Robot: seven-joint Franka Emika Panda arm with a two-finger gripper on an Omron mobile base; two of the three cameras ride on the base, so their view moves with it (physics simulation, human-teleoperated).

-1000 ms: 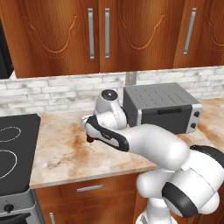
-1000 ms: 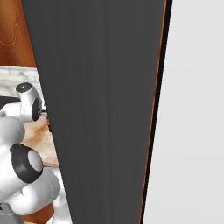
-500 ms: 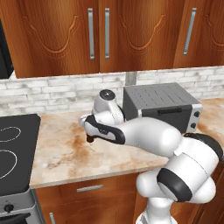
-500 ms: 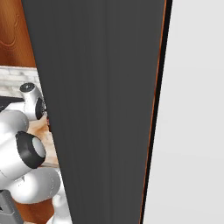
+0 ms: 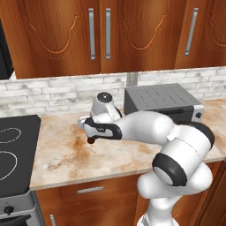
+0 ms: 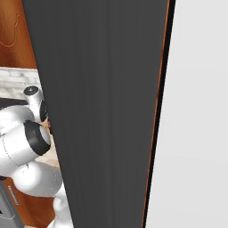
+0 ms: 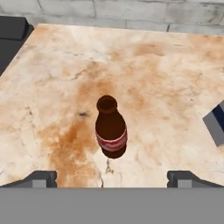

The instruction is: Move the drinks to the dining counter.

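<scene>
free: bare counter (image 7: pixel 175 87) around cola bottle (image 7: pixel 111 129) | obstacle: toaster (image 5: pixel 161 102) right, well apart

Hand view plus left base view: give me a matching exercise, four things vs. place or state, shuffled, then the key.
Things:
1. cola bottle
2. toaster
3. stovetop
4. gripper

Descriptions:
A. grey, against the brick wall, on the counter's right
B. black, left of the counter
C. open, nothing between its fingertips
D. upright on the marbled counter, red label

Pairs: 1-D, 2-A, 3-B, 4-C

No legible text on anything.
</scene>
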